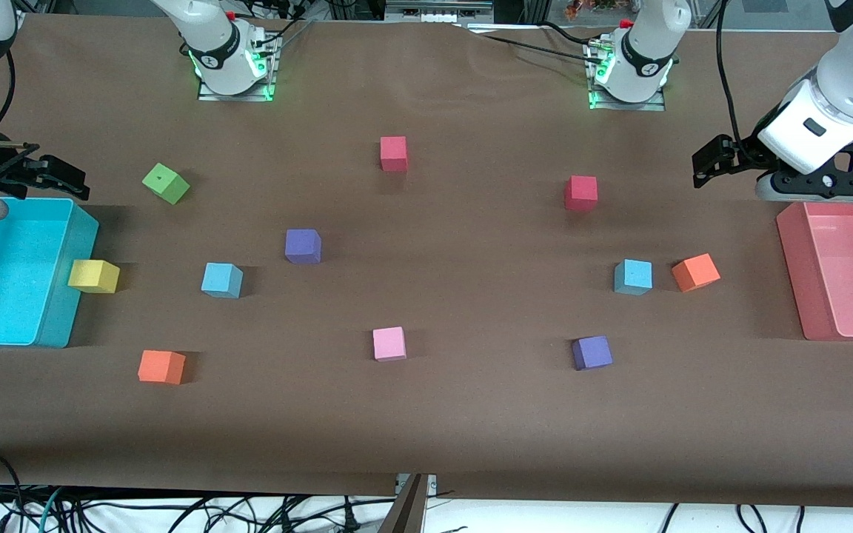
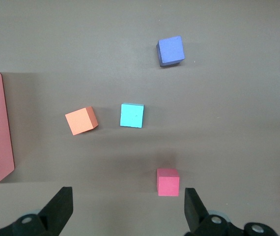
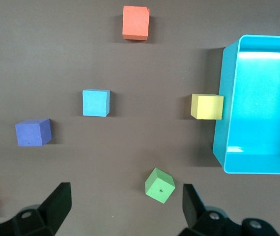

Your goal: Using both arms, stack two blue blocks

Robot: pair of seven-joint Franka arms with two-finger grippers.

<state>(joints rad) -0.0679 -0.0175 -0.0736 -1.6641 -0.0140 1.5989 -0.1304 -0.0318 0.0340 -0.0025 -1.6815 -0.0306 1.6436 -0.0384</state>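
- Since both arms sit parked at the table ends with nothing picked, we read the front view as a start layout: one blue block lies toward the right arm's end, level with the yellow cube that touches the cyan bin; the second blue block lies toward the left arm's end, just beside an orange cube. The two are well apart, one per arm's reach, which fits a two-arm job.
- Same view: right gripper hangs over the cyan bin's rim nearest the bases, left gripper over the table next to the pink bin. Neither is over a block yet.
- Left wrist view: left gripper's fingers stand wide apart, holding nothing. Its blue block sits flat on the table between the orange cube and open cloth, with a purple cube and a red cube well clear. The orange neighbour is the tight side for a finger, in our judgement.
- Right wrist view: right gripper's fingers are likewise spread and empty. Its blue block lies flat with free cloth all round; a purple cube is near, a green cube sits tilted closer to the gripper, yellow cube against the bin wall.
- We'd judge the next step to be each arm coming down on its own block.
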